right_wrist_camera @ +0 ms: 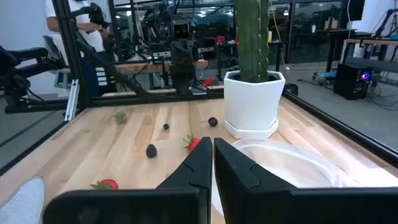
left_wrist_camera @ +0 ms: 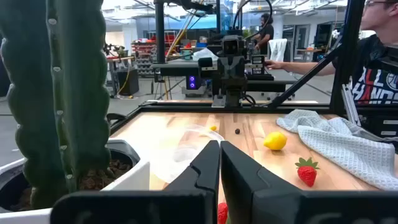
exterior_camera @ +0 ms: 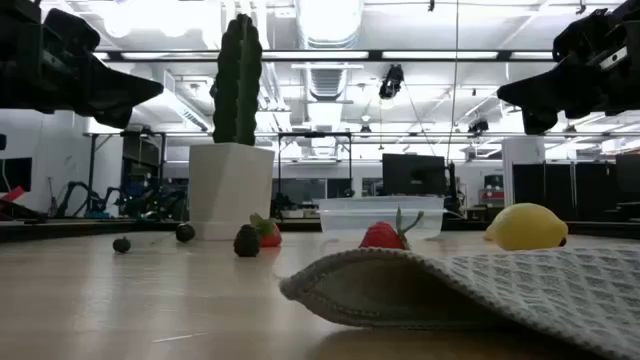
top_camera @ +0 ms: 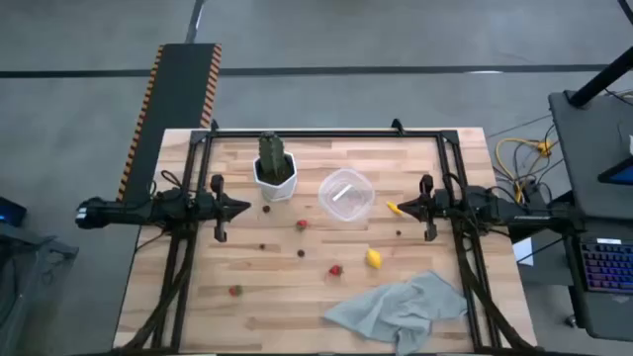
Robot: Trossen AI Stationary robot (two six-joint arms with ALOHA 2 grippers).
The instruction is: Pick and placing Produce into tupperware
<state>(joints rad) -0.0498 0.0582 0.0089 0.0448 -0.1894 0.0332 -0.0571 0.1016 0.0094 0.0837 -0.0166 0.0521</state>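
Observation:
The clear tupperware [top_camera: 346, 195] stands at the table's middle, right of the white cactus pot [top_camera: 274, 178]. Toy produce lies scattered on the wood: strawberries [top_camera: 302, 224] [top_camera: 336, 269] [top_camera: 234, 290], a lemon [top_camera: 373, 258], a small yellow piece [top_camera: 392, 208] and dark berries [top_camera: 301, 253] [top_camera: 263, 247]. My left gripper [top_camera: 242, 208] hangs shut above the table, left of the pot. My right gripper [top_camera: 398, 208] hangs shut right of the tupperware, over the yellow piece. The low view shows both grippers [exterior_camera: 150, 90] [exterior_camera: 505, 95] raised well clear of the table.
A grey cloth [top_camera: 401, 307] lies crumpled at the near right of the table, its edge close in the low view [exterior_camera: 480, 285]. The cactus [left_wrist_camera: 56, 93] fills the left wrist view's side. A dark frame rail [top_camera: 326, 132] runs along the far edge. People are in the room beyond.

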